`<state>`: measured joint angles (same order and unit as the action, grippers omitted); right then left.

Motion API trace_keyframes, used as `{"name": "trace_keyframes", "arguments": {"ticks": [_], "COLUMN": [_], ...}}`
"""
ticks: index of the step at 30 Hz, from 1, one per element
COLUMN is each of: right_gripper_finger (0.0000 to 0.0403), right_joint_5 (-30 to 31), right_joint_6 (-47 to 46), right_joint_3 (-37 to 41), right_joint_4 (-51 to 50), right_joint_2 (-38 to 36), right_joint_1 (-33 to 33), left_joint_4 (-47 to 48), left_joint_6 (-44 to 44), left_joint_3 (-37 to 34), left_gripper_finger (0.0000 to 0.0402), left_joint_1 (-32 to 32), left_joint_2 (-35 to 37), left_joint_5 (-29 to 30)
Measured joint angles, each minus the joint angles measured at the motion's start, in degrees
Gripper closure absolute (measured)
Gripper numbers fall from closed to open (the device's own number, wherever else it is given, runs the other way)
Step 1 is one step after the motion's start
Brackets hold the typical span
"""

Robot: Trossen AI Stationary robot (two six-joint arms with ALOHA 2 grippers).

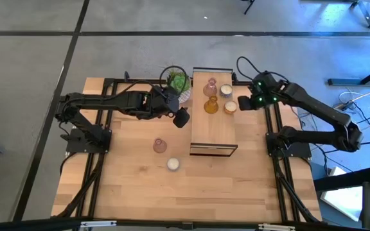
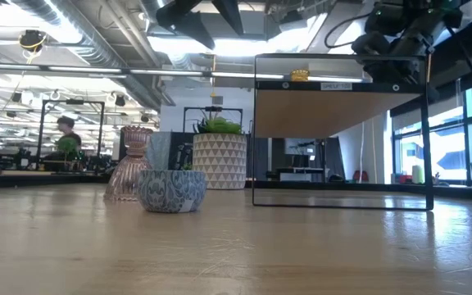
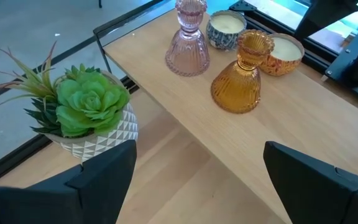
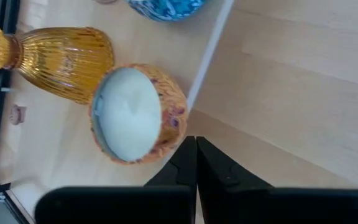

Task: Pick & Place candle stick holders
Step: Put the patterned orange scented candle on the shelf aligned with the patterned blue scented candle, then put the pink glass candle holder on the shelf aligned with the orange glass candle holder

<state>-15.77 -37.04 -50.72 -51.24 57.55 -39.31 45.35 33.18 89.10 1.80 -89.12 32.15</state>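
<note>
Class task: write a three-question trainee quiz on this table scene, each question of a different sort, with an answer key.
1. True or false: the amber glass holder stands on the wooden stand.
2. How many holders remain on the bare table, off the stand? A) one B) two C) four
3. Fill in: the right gripper sits beside the orange-rimmed candle with fingers ____; the left gripper is open.

Key: 1 true; 2 B; 3 shut.

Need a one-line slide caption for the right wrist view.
Right gripper, shut and empty, beside an orange-patterned candle holder next to the amber glass holder on the wooden stand.
</note>
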Motion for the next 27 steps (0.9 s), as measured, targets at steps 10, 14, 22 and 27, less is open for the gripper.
{"name": "trace_keyframes", "arguments": {"ticks": [10, 14, 22, 27], "right_gripper_finger": [0.0402, 0.0403, 0.0403, 0.0403], "right_joint_5": [-2.49, -2.48, -2.45, -0.34], "right_joint_6": [-0.02, -0.5, -1.57, -1.31], "right_joint_3": [0.0, 0.0, 0.0, 0.0], "right_joint_4": [3.06, 4.42, 4.96, 1.32], "right_joint_2": [2.66, 3.95, 4.29, 3.11], "right_joint_1": [1.84, 3.48, 4.59, 4.01], "left_joint_4": [0.45, 1.07, 1.24, 1.24], "left_joint_6": [0.07, 0.12, 0.18, 0.16], "left_joint_3": [0.0, 0.0, 0.0, -0.02], "left_gripper_finger": [0.0052, 0.0052, 0.0052, 0.0052], "left_joint_1": [0.0, 0.0, 0.0, 0.0], "left_joint_2": [0.0, 0.0, 0.0, 0.0], "left_joint_5": [0.45, 0.65, 0.78, 0.74]}}
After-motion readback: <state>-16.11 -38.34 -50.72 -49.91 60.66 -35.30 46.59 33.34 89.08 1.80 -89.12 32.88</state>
